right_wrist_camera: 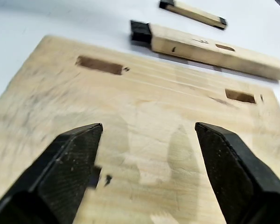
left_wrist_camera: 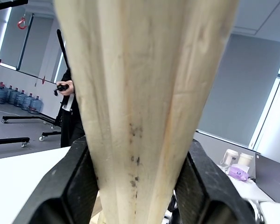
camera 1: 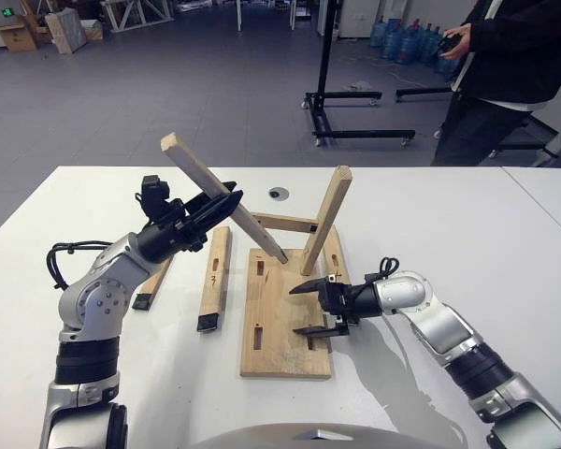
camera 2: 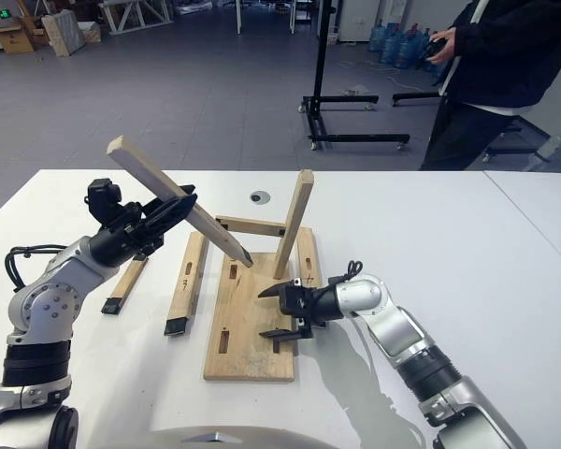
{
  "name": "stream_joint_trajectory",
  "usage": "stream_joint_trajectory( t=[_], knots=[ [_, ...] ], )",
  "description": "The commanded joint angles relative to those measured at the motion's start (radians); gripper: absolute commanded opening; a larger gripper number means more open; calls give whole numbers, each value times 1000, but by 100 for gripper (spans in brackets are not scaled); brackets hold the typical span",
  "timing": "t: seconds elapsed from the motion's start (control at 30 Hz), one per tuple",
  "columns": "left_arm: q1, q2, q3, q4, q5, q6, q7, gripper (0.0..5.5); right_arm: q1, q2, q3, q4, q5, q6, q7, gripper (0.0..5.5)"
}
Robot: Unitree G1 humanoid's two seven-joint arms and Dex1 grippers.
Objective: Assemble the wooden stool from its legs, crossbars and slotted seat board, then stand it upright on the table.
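White table [camera 1: 449,215] under seat board [camera 1: 280,351]; left claw [camera 1: 226,201] tight on leg [camera 1: 192,161] slanting down toward it, right claw [camera 1: 296,309] apart.

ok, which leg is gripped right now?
Slanted leg in the left gripper; the standing leg sits in the seat board, the flat legs lie beside it.

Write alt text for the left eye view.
The left gripper holds a long pale wooden leg tilted, its lower end in the air above the flat slotted wooden seat board on the white table. The right gripper, fingers open, is over the board near a second wooden leg standing nearly upright on it.
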Motion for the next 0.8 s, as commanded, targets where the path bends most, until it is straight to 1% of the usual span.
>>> stream_joint_trajectory(
  t=[0.03, 0.17, 0.23, 0.33, 0.43, 0.53, 0.7, 0.8],
  knots=[
    [28, 1, -4, -24, 22, -14, -2, 204, 21, -111, 68, 48, -131, -120, 72, 367],
    [40, 6, 1, -22, 41, -37, -15, 204, 15, -193, 89, 110, -170, -302, 114, 367],
    [50, 11, -1, -18, 60, -59, -27, 204, 16, -213, 98, 159, -177, -386, 120, 367],
    [69, 16, -4, -19, 86, -86, -55, 204, 5, -202, 125, 280, -211, -526, 94, 367],
    [91, 28, -34, 0, 150, -139, -102, 204, -32, -180, 136, 396, -243, -642, 53, 367],
    [102, 14, -55, 40, 208, -198, -129, 204, -70, -162, 145, 484, -257, -737, 17, 367],
    [55, -11, -90, 159, 307, -299, -128, 204, -64, -212, 117, 557, -216, -908, -31, 367],
    [14, -13, -95, 233, 362, -369, -137, 204, -81, -231, 111, 528, -144, -924, -8, 367]
  ],
)
